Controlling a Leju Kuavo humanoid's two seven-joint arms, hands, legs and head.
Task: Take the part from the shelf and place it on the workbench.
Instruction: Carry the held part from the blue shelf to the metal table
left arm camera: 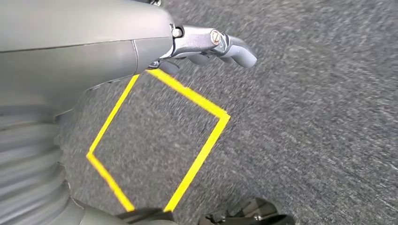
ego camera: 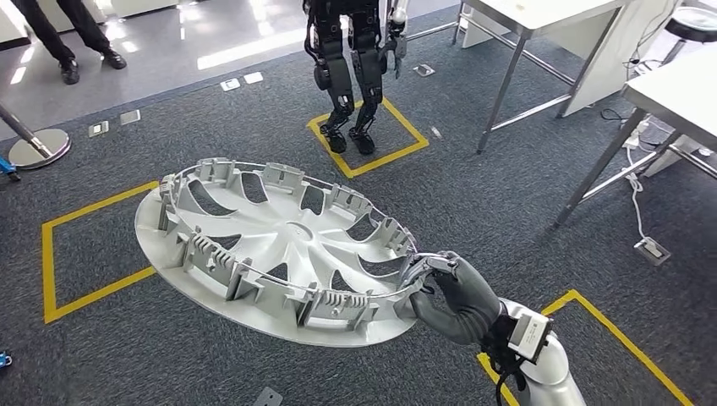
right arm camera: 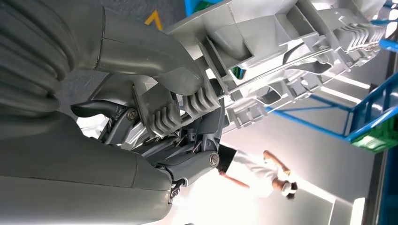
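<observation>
Hubcap (ribbed inner face up) lies nearly flat, tilted slightly, my right hand clamped on its near rim; my left hand hangs with fingers extended, holding nothing.

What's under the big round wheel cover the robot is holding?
Under the wheel cover, held at its rim by the right robot hand, lies grey carpet with a yellow tape square. The cover hides two corners of that square and the carpet beneath it.
</observation>
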